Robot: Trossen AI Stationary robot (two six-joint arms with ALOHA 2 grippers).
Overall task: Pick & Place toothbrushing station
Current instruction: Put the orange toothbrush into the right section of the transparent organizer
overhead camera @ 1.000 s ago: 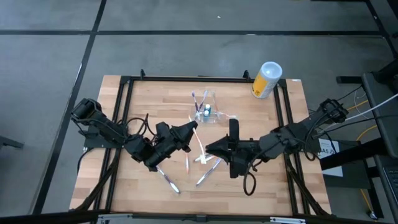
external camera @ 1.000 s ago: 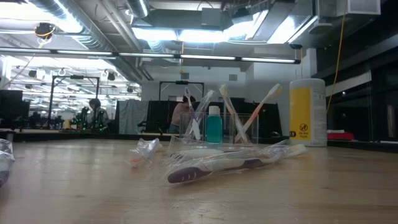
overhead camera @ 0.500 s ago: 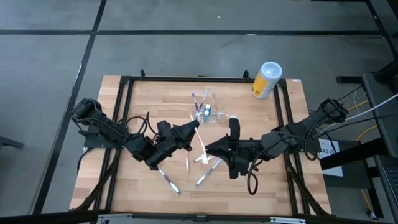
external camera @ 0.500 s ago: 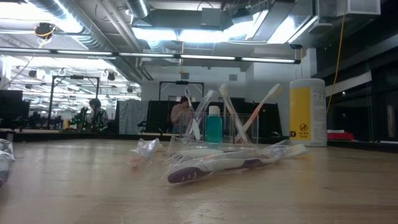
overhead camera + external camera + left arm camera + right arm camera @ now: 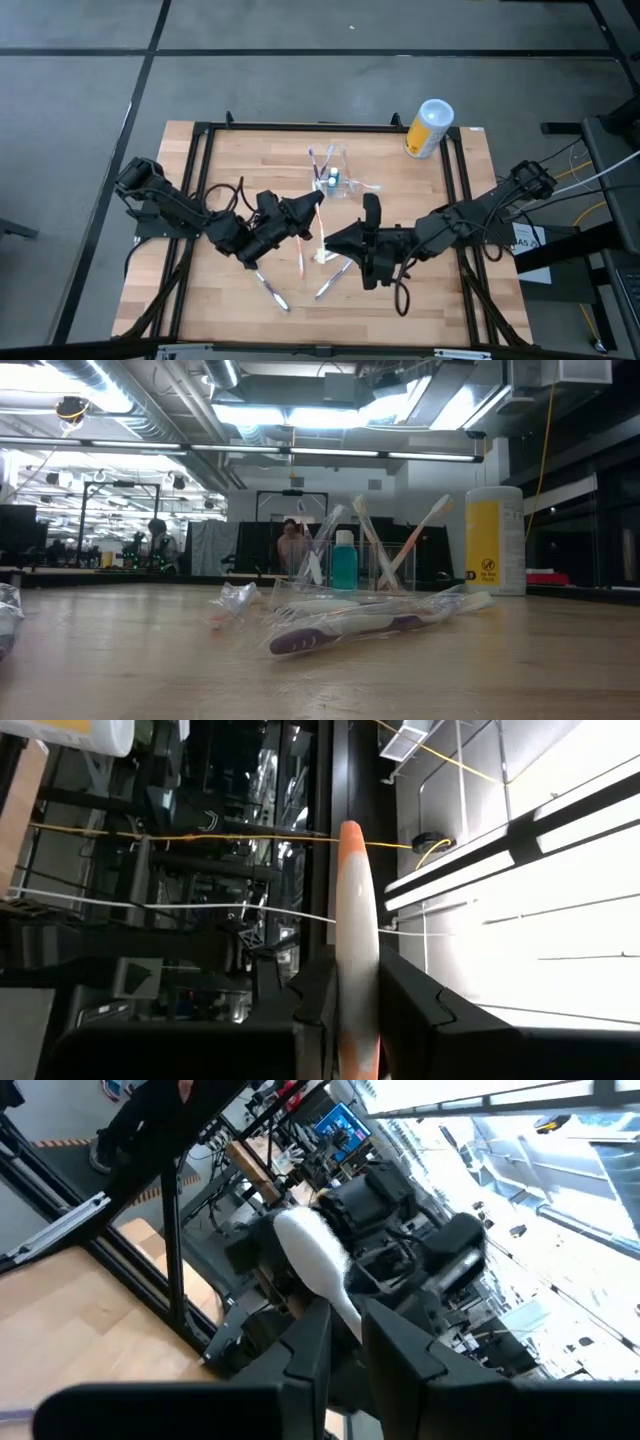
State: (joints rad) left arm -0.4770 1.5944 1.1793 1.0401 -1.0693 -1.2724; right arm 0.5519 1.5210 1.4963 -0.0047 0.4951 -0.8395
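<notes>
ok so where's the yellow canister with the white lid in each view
High view: yellow canister stands at the table's far right corner, right of the clear toothbrush holder.
Low view: canister stands at the right, again just right of the holder.
Left wrist view: only a white-and-yellow scrap at one corner, likely the canister.
Right wrist view: not in it.
Shared landmark: the clear toothbrush holder, in the high and low views.

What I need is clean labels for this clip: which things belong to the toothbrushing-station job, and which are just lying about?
Job in hand:
- clear toothbrushing station
- orange-and-white toothbrush, clamped in the left gripper
- white toothbrush, clamped in the right gripper
- probably the wrapped toothbrush on the table

Lying about:
- yellow canister
- crumpled wrapper
</notes>
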